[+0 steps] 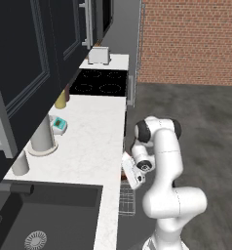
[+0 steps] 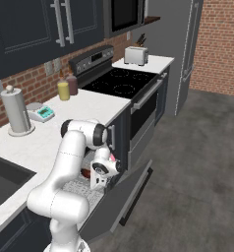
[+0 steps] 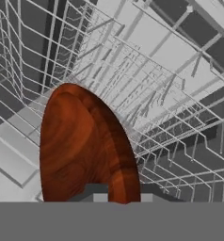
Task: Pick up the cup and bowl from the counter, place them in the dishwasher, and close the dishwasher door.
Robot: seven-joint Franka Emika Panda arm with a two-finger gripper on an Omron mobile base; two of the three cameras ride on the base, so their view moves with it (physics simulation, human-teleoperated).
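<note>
Bowl [image 3: 83,148] hangs tilted over the dishwasher rack [image 3: 170,94], directly before the hand [image 3: 119,195], whose near-closed fingers apparently pinch its rim.

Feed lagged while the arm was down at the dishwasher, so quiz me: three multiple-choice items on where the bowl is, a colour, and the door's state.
1. Where is the bowl?
A. on the counter by the sink
B. over the dishwasher's wire rack
C. on the stovetop

2. What colour is the bowl?
A. red-brown
B. yellow
C. white

3. How does the dishwasher door stand?
A. shut flush
B. removed
C. open, tilted outward

Answers:
1 B, the hand view shows it hanging tilted above the rack wires, at the claw.
2 A, its glossy surface is red-brown.
3 C, the right base view shows the dark panel leaning out below the counter.
</note>
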